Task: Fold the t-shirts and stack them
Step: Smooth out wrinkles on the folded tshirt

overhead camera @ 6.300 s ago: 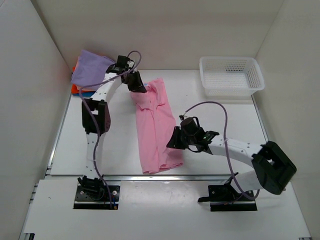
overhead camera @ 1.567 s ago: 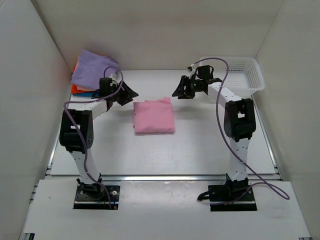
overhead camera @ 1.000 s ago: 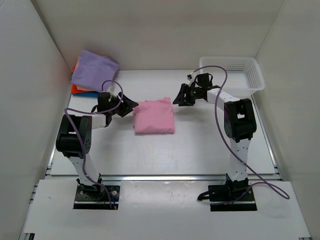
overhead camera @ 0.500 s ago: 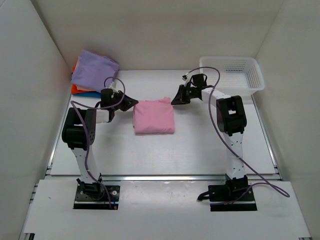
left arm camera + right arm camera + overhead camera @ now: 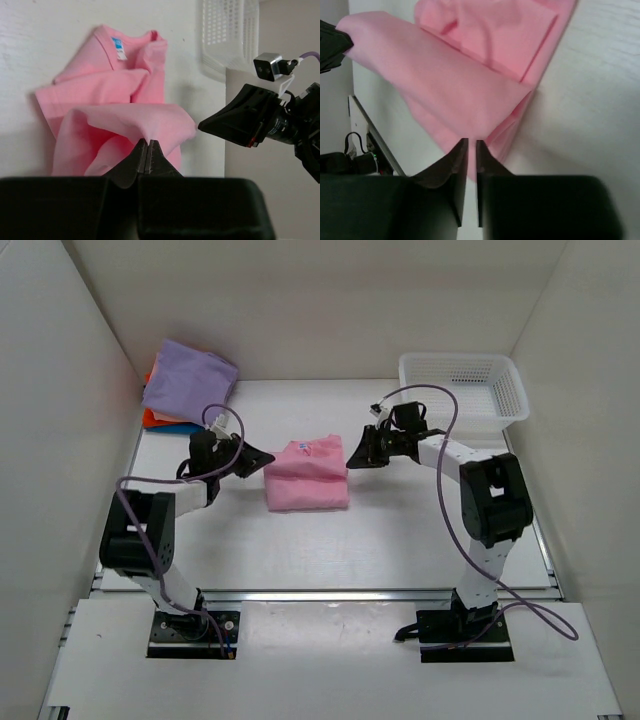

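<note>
Pink t-shirt (image 5: 306,476) folded, mid worktop (image 5: 400,530), neck label toward far edge. Left claw (image 5: 146,148) pinched shut on shirt's left edge, fold of cloth lifted. Right claw (image 5: 471,145) slightly open at right edge. Lavender t-shirt (image 5: 188,377) atop orange t-shirt (image 5: 152,417), far left corner. White mesh basket (image 5: 462,390), far right corner

White table (image 5: 400,530), walled on three sides. Right at the middle: a pink shirt (image 5: 306,480), folded small, collar toward the far wall, top layer puckered up. Far left corner: a lavender shirt (image 5: 188,380) topping a stack, an orange shirt (image 5: 155,418) peeking out beneath. Far right corner: a white mesh basket (image 5: 462,390), upright. All three well apart.
</note>
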### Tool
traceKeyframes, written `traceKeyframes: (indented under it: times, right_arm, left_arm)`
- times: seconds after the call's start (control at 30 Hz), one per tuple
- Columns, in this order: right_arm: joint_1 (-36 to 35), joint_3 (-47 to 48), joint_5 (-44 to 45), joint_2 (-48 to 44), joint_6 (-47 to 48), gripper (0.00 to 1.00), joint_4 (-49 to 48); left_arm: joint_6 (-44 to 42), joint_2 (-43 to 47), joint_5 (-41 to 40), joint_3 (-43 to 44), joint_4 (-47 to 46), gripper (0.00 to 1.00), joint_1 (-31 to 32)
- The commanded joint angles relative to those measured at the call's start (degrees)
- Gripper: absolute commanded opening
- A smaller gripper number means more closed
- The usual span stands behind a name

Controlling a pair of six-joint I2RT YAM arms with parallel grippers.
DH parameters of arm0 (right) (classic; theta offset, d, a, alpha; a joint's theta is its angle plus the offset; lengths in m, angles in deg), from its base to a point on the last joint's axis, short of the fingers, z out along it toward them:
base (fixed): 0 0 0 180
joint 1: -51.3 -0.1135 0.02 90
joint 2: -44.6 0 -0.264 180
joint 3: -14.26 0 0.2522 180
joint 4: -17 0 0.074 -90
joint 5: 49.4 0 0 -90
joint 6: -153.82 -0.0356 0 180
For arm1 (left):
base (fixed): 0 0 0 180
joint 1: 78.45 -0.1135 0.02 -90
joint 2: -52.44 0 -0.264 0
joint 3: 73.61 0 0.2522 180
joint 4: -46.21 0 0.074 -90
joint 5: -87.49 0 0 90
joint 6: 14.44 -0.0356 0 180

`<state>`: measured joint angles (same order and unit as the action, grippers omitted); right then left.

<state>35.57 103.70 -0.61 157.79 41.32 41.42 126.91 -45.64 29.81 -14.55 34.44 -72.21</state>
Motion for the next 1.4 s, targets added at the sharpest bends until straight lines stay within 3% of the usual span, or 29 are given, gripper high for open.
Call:
traceKeyframes:
  times: [0.0, 0.07, 0.17, 0.57, 0.67, 0.73, 0.77, 1.1, 1.2, 1.37]
  right_arm:
    - [-1.1, -5.7, 1.1, -7.4, -0.8, 0.12, -7.0]
    - [-0.4, -8.6, 0.1, -7.8, -2.8, 0.37, -9.6]
    - [0.0, -10.8, -1.8, -7.5, -6.2, 0.48, -14.0]
    - [0.3, -4.4, -5.6, 1.4, -10.5, 0.49, -20.1]
    - [0.1, -3.6, -6.8, 2.8, -9.9, 0.39, -20.0]
    - [-0.1, -3.3, -7.5, 3.4, -10.1, 0.09, -20.0]
    - [0.0, -4.0, -8.9, 2.9, -10.7, 0.0, -20.4]
    - [-0.1, -18.9, -7.7, -15.6, -9.1, 0.0, -17.3]
    - [-2.1, -25.1, -5.0, -25.1, -8.5, 0.0, -15.0]
    - [-7.0, -35.2, -1.1, -40.9, -11.0, 0.0, -9.4]
  left_arm:
    - [-5.0, 9.3, 0.0, -4.7, 2.8, 0.0, 0.5]
    - [-5.3, 11.2, -0.1, -7.8, 2.8, 0.0, 0.6]
    - [-6.2, 13.0, 0.6, -9.3, 4.2, 0.0, 0.5]
    - [-6.8, 13.5, -0.3, -10.1, 4.4, 0.0, 1.2]
    - [-6.4, 12.6, -0.4, -9.4, 3.8, 0.0, 1.3]
    - [-6.4, 12.4, 0.2, -9.4, 3.0, 0.0, 1.3]
    - [-5.8, 12.0, 0.3, -9.4, 2.9, 0.0, 0.8]
    - [-7.3, 19.9, 2.1, -10.1, 9.4, 0.0, 0.7]
    - [-8.1, 25.5, 3.9, -11.8, 14.7, 0.0, 1.8]
    - [-8.6, 43.6, 1.5, -18.0, 25.4, 0.0, 4.0]
